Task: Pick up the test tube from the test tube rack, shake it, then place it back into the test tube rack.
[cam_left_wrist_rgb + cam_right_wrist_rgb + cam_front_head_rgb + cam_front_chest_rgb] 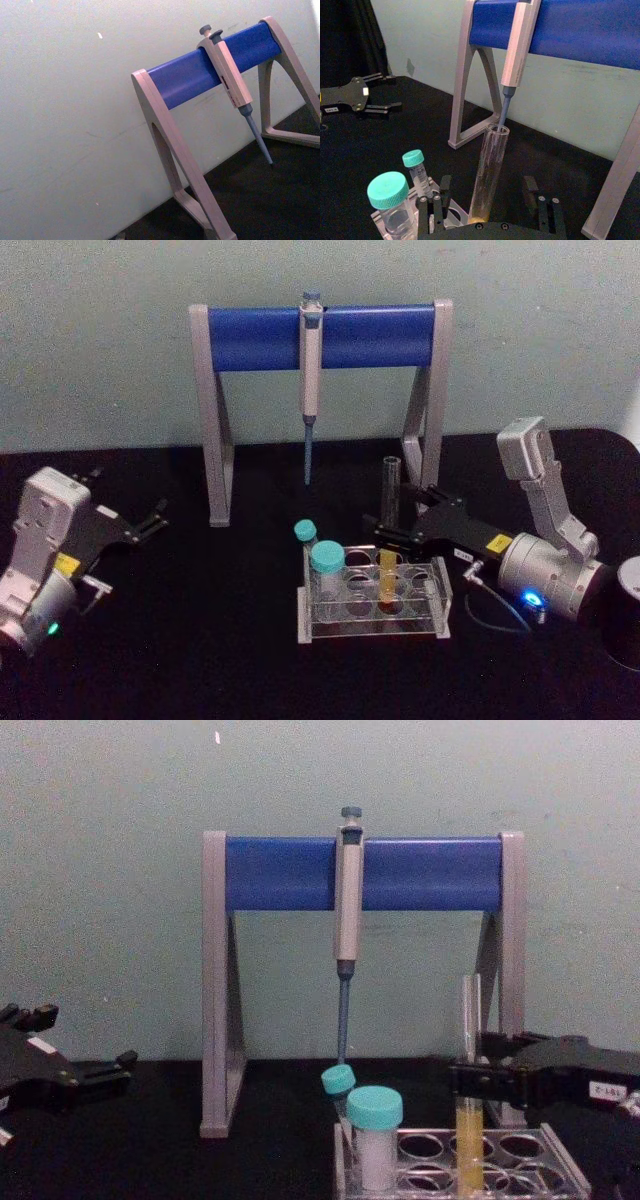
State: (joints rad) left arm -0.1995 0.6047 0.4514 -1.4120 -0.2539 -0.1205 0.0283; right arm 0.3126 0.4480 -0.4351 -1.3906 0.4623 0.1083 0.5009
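The test tube (389, 483) stands upright in the clear test tube rack (372, 633), with yellow-orange liquid in its lower part. My right gripper (403, 516) is open, level with the tube's middle, one finger on each side of it. The right wrist view shows the test tube (489, 170) between the fingers (434, 209) with a gap on both sides. From the chest the right gripper (476, 1078) brackets the test tube (468, 1125) just above the rack (522, 1156). My left gripper (150, 520) is held open above the table at the far left.
A grey-legged stand with a blue crossbar (255, 337) stands behind the rack, with a pipette (310, 390) hanging from it behind and to the left of the test tube. Two teal-capped tubes (327, 560) sit in the rack's left side. Part of my right arm shows at the right edge.
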